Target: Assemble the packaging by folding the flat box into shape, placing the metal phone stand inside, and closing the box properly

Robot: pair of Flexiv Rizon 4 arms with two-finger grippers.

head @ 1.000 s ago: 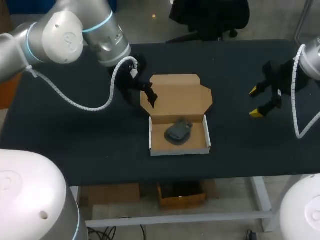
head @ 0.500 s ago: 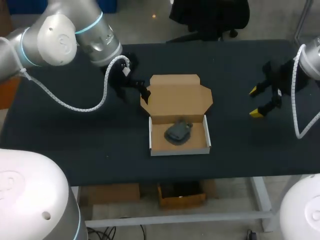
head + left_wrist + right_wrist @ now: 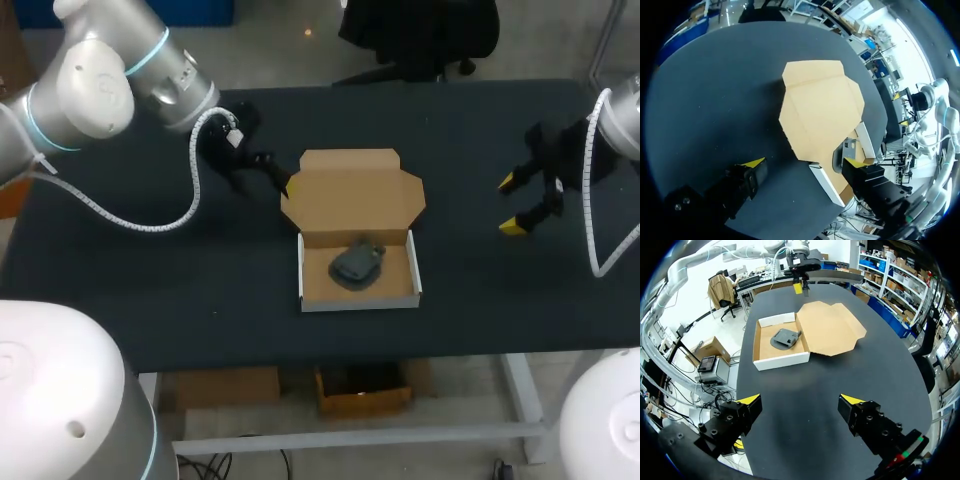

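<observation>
box (image 3: 355,195) lies open, phone stand (image 3: 355,263) inside.

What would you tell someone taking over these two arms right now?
Left gripper: open, empty, beside the lid's left edge.
Right gripper: open, empty, off to the box's right.
Box: folded into a tray mid-table, lid open, laid back behind it.
Phone stand: inside the tray.
Done: folding, loading.
Left: close the lid and tuck it.
</observation>
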